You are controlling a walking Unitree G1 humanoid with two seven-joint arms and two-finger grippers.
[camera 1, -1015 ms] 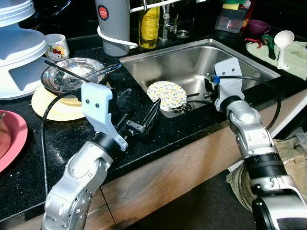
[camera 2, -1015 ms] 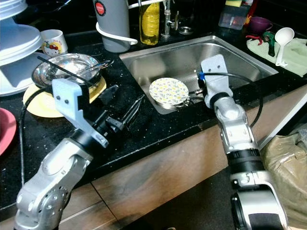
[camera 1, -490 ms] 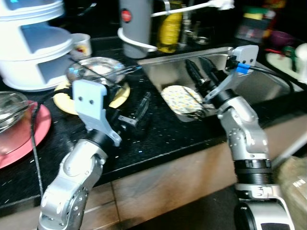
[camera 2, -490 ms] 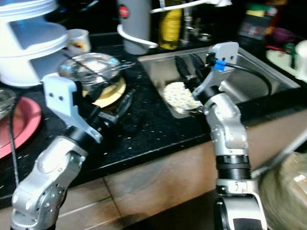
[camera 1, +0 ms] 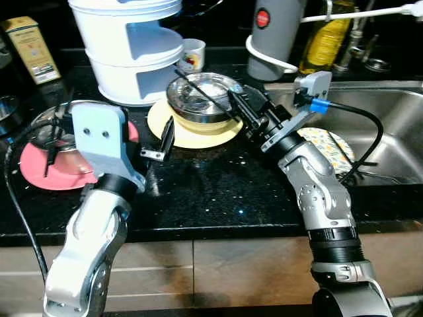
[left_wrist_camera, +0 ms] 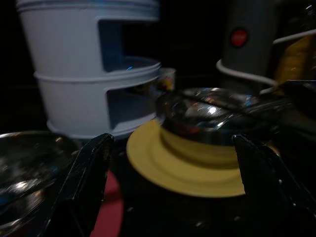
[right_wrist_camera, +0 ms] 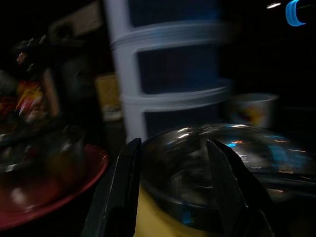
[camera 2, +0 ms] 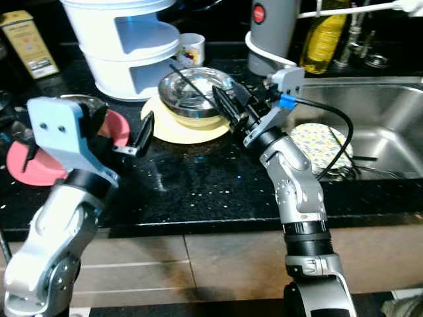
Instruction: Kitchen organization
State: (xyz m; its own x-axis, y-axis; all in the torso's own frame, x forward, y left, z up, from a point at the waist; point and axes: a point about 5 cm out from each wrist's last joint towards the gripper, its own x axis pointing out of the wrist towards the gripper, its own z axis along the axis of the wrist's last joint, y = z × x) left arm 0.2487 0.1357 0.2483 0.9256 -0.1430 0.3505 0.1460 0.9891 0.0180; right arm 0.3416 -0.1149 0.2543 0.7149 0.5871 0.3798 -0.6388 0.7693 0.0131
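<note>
A steel bowl (camera 1: 201,96) with a thin black stick across it sits on a yellow plate (camera 1: 173,129) on the black counter. My right gripper (camera 1: 241,100) is open at the bowl's right rim; in the right wrist view its fingers (right_wrist_camera: 116,192) frame the bowl (right_wrist_camera: 197,163). My left gripper (camera 1: 158,142) hovers open and empty over the counter, just left of the yellow plate, between it and a pink plate (camera 1: 46,175). The left wrist view looks at the bowl (left_wrist_camera: 210,111) and yellow plate (left_wrist_camera: 182,170).
A steel bowl (camera 1: 51,125) rests on the pink plate. Behind stand a white stacked container (camera 1: 129,46), a mug (camera 1: 192,56), a grey jug (camera 1: 274,36) and an oil bottle (camera 1: 325,39). The sink (camera 1: 390,105) at right holds a floral plate (camera 1: 328,148).
The view has swung left, away from the sink. My right gripper has come up out of the sink and over to the steel bowl. My left gripper now faces the yellow plate.
</note>
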